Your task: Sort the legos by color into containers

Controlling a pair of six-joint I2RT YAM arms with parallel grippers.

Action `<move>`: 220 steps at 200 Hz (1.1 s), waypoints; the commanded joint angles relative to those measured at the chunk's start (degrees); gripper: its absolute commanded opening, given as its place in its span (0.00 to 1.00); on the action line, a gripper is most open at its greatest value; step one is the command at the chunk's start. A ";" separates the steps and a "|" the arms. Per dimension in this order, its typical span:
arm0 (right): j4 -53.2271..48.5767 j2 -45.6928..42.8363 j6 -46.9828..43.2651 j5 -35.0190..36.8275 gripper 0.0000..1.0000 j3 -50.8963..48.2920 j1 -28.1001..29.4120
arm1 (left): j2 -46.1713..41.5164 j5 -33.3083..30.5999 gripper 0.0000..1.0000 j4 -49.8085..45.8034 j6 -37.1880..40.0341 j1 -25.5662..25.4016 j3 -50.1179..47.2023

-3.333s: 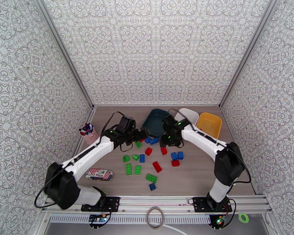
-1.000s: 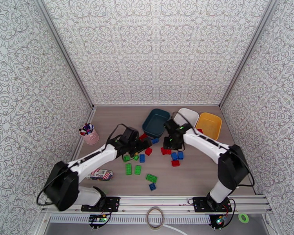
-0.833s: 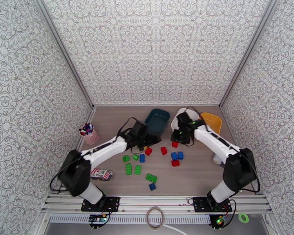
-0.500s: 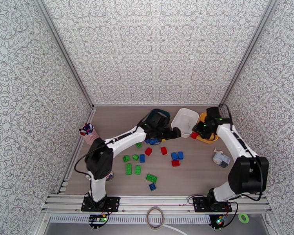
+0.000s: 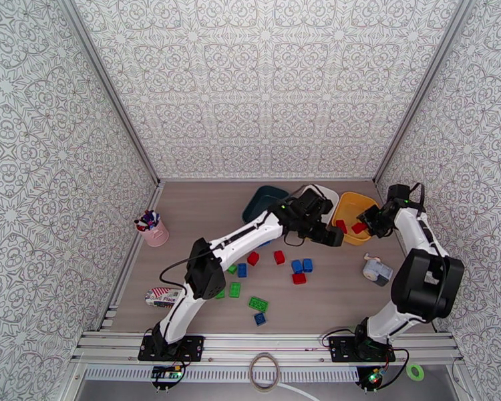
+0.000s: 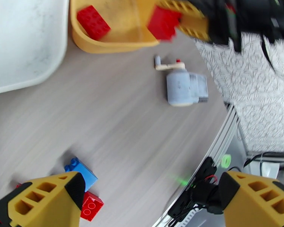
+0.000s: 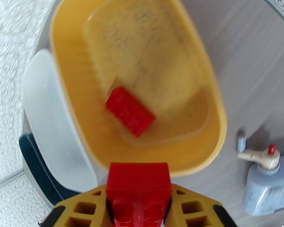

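**Clerk:** Entry one, right hand (image 7: pixel 138 209)?

**Keeper:** Clamped on a held red lego (image 7: pixel 138 180), at the near rim of the yellow bin (image 7: pixel 214 110). Inside the bin: one red oblong lego (image 7: pixel 130 111). White bin (image 7: pixel 47 122) is alongside, with the teal bin (image 7: pixel 38 173) beyond.

**Clerk:** Left hand (image 6: pixel 149 201)?

**Keeper:** Fingers (image 6: pixel 47 197) wide apart, nothing between them, above the counter (image 6: pixel 123 122). Below it: blue lego (image 6: pixel 81 176) touching a small red lego (image 6: pixel 89 206). Grey pump bottle (image 6: pixel 185 87) lies ahead.

**Clerk:** Overhead additions?

**Keeper:** Loose legos (image 5: pixel 279 256) mid-counter, in red, blue and green. Pink cup (image 5: pixel 155 230) and printed pouch (image 5: pixel 162 297) at the left.
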 commanded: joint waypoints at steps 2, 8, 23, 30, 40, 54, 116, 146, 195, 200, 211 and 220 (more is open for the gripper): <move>-0.63 2.08 -0.10 -1.60 0.31 4.36 -0.57 | -0.95 -3.61 0.99 -3.16 2.47 0.63 0.77; -0.91 2.65 -0.40 -1.66 0.33 5.04 -0.64 | -1.61 -4.19 0.99 -2.83 2.47 0.70 0.04; -1.51 4.13 -1.07 -1.99 0.41 6.73 -0.58 | -4.17 -5.83 1.00 -1.33 2.17 1.13 -2.53; -1.76 4.48 -1.33 -2.04 0.44 7.24 -0.57 | -5.34 -6.29 0.99 -0.35 1.88 1.36 -4.19; -1.87 4.73 -1.68 -2.19 0.48 7.65 -0.58 | -7.02 -8.28 0.99 1.04 1.47 1.68 -6.51; -1.74 4.57 -2.13 -2.62 0.52 7.79 -0.57 | -9.47 -10.08 0.99 3.26 0.83 2.23 -10.29; -2.60 -0.93 -6.56 -3.82 0.53 4.06 2.96 | -19.40 -16.70 0.99 10.18 -3.75 5.59 -25.08; -4.05 -4.52 -8.86 -2.63 0.54 1.07 9.64 | -22.96 -19.00 0.99 11.77 -7.74 8.04 -31.36; -7.31 -11.26 -11.37 4.69 0.59 -5.59 26.37 | -29.54 -20.08 0.99 14.77 -14.58 11.57 -43.02; -7.65 -11.84 -11.37 5.60 0.60 -6.44 28.24 | -30.39 -20.19 0.99 15.10 -15.21 11.74 -44.34; -8.27 -13.36 -11.24 7.17 0.61 -8.89 32.49 | -31.99 -20.58 0.99 15.64 -16.50 11.96 -47.41; -8.62 -14.24 -10.83 8.11 0.62 -10.43 35.28 | -33.43 -20.80 0.99 16.16 -17.45 12.09 -49.78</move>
